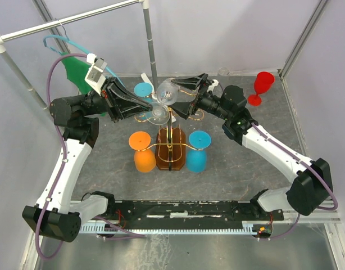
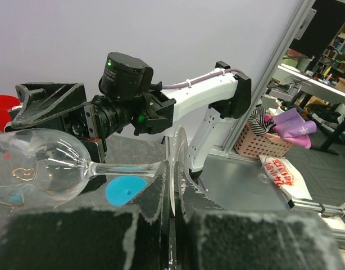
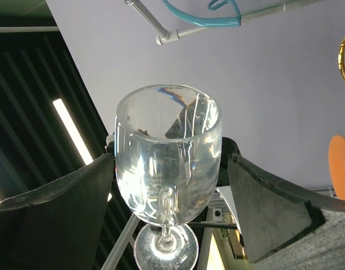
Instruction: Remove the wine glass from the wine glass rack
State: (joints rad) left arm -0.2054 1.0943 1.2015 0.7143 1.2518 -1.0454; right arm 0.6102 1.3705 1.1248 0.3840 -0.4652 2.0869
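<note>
Already off its hook: the wine glass (image 2: 49,166) lies sideways in the air above the wine glass rack (image 1: 170,147), its foot pinched in the clenched left gripper (image 2: 173,188). The right gripper (image 3: 169,169) brackets the bowl, jaws spread, no contact visible. Looks like the hand-over or carry-away step. The next move calls for a gentle squeeze on the bowl, or a clear path to bare surface (image 1: 245,163). The bowl is empty.

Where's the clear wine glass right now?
Top view, centre back: the clear wine glass lies sideways above the gold wire rack on its brown wooden base, its foot clamped in the left gripper, its bowl between the fingers of the right gripper.
</note>
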